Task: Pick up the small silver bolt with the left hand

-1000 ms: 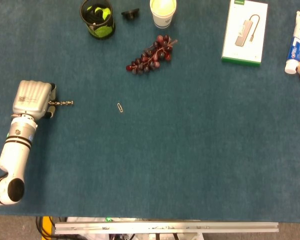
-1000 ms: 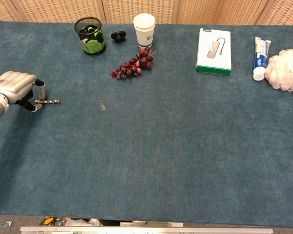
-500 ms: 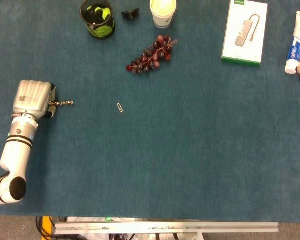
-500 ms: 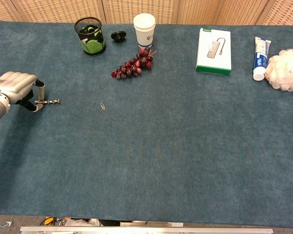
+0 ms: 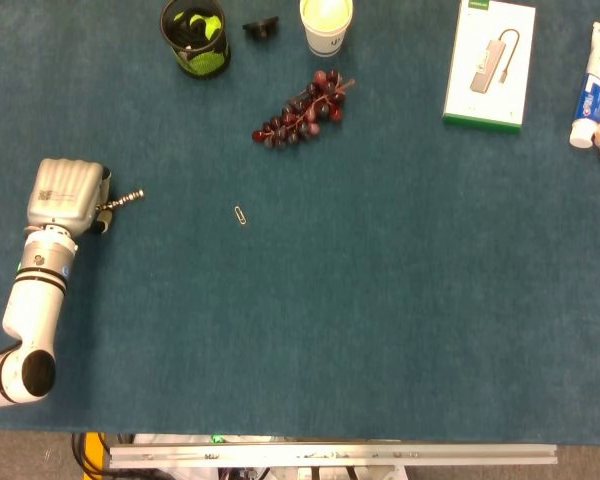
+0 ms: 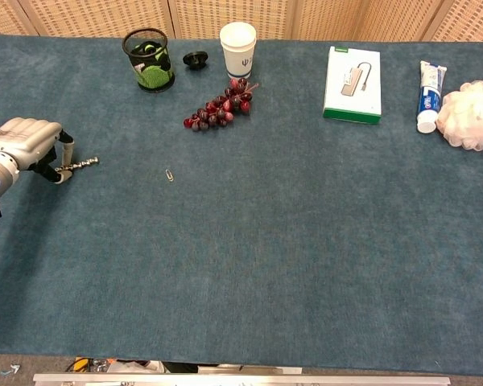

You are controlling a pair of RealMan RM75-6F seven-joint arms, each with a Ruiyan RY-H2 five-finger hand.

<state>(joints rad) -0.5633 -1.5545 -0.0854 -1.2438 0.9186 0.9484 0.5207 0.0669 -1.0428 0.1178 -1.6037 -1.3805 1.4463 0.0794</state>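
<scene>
Lying along the far edge of the blue worktop [image 5: 380,330] are a black mesh cup [image 5: 194,37], a small black cap [image 5: 261,27], a white paper cup [image 5: 326,25], a white boxed adapter [image 5: 490,62] and, toward the far right corner, a toothpaste tube [image 5: 595,70] touching a white puff [image 6: 469,115]. A bunch of dark red grapes [image 5: 302,111] is sitting just in front of the paper cup, and a paper clip [image 5: 240,214] is lying alone between the grapes and the left edge, near the hand but apart from it, with nothing standing between them. By the left edge, the left hand [image 5: 67,198] is curling its fingers around one end of the small silver bolt [image 5: 123,201]; the bolt is sticking out to the right of the hand, its free end tilting up toward the far edge. The mesh cup is holding something yellow-green and black; the paper cup's contents are not showing clearly. The right hand is not appearing in either view.
</scene>
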